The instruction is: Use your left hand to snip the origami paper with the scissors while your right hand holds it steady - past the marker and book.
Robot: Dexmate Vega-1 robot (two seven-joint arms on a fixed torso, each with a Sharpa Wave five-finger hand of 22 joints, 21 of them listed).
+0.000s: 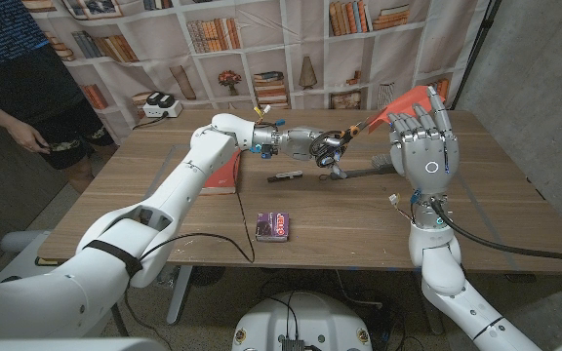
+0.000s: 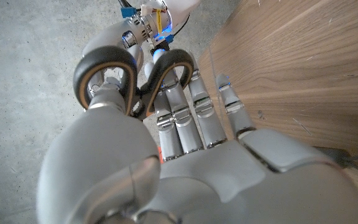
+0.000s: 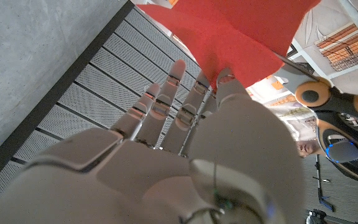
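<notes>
My right hand is raised upright over the table's right side and pinches a red origami paper at its lower edge; the right wrist view shows the red origami paper pinched above my right hand. My left hand reaches across the table and grips the scissors, whose blades point at the sheet's left edge. In the left wrist view my left hand has its fingers through the scissors' black loops. The scissors' handles also appear beside the paper.
A dark marker lies mid-table under my left arm, and a small purple book lies nearer the front edge. A red flat object sits by my left forearm. A black bar lies below the hands. A person stands at the far left.
</notes>
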